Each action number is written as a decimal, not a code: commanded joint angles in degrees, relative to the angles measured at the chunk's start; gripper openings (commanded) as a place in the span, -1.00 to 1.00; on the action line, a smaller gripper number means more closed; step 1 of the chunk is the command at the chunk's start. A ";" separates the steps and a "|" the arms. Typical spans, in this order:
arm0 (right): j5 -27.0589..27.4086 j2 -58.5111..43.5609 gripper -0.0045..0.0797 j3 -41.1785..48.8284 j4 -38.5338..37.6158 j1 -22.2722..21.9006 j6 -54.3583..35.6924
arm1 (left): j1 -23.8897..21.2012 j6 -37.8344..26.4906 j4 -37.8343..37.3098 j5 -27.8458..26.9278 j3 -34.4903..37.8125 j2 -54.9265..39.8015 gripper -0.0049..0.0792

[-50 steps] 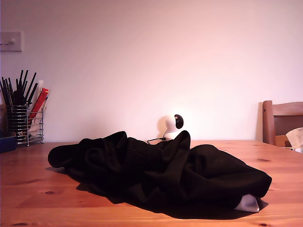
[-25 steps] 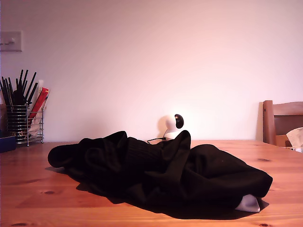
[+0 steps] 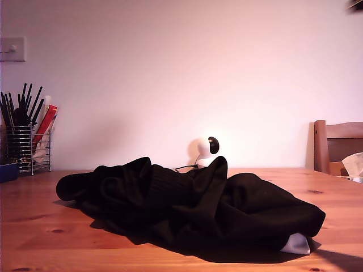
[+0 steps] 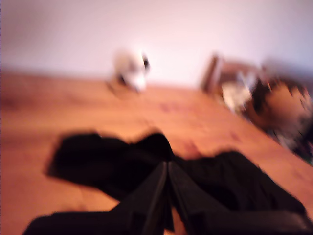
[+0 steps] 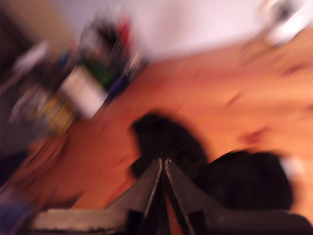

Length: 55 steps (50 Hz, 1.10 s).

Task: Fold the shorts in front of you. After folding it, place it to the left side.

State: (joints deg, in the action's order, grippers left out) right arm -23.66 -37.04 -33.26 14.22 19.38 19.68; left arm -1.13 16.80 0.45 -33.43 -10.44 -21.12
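Note:
The black shorts [image 3: 193,209] lie crumpled in a heap on the wooden table [image 3: 45,232], with a white trim corner [image 3: 296,243] showing toward the exterior view's right. Both wrist views are blurred by motion. My first gripper [image 4: 166,165] hangs above the shorts [image 4: 98,156], its fingers pressed together with nothing between them. My second gripper [image 5: 162,161] is also shut and empty, above the shorts [image 5: 166,142]. Neither gripper touches the fabric. Only a dark blurred shape [image 3: 354,4] shows at the exterior view's top right corner.
A wire holder of dark utensils [image 3: 25,144] stands at the exterior view's far left. A round white device [image 3: 205,150] with a cable sits behind the shorts. A wooden chair [image 3: 338,146] is at the exterior view's right, and a light switch [image 3: 12,49] is on the wall.
A dark blurred shape has come in at the exterior view's top right corner, and a shadow now falls on the table at the bottom right. The shorts have not moved.

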 commanded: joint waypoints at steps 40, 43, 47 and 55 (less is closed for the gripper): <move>3.28 -46.71 0.00 -30.95 10.95 22.58 -4.74 | -2.89 -46.25 0.92 -2.51 -29.64 -53.88 -0.37; 3.28 -46.71 0.00 -30.97 10.82 22.60 -4.79 | -3.37 -54.10 0.87 -1.55 -31.58 -56.41 -0.27; 3.48 -46.71 0.00 -30.97 11.02 22.53 -5.88 | -4.15 -61.00 0.87 -1.44 -33.68 -59.36 -0.22; 4.76 -46.71 0.00 -30.97 10.99 22.45 -7.89 | -4.35 -62.27 0.37 -0.57 -36.74 -64.98 0.06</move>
State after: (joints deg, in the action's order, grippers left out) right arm -18.98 -84.01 -63.72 25.39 41.71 13.37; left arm -5.37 -44.42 1.19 -34.33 -47.11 -83.99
